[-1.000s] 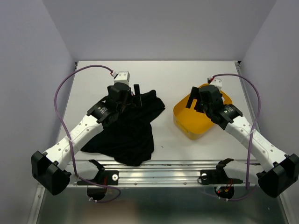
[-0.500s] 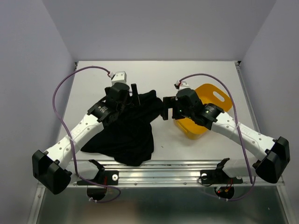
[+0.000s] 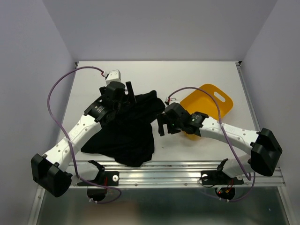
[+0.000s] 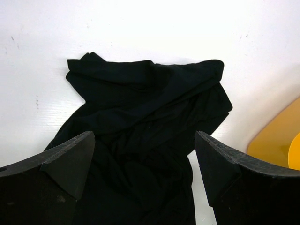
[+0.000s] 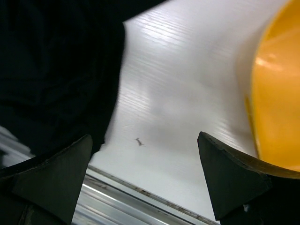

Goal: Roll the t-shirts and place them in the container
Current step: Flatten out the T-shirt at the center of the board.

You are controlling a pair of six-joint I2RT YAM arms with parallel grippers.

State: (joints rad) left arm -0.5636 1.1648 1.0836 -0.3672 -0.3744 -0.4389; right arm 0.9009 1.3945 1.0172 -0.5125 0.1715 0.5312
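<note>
No text, label, brand, number or sign can be read in any of the three views.

White counter [image 3: 187, 75]: one yellow plastic tub [image 3: 202, 99] on its right half, oblong handle slot toward the far right corner. Small dark speck [image 5: 139, 141] near the front edge. Aluminium rail [image 3: 178, 168] along that edge. Plain grey walls.
</note>
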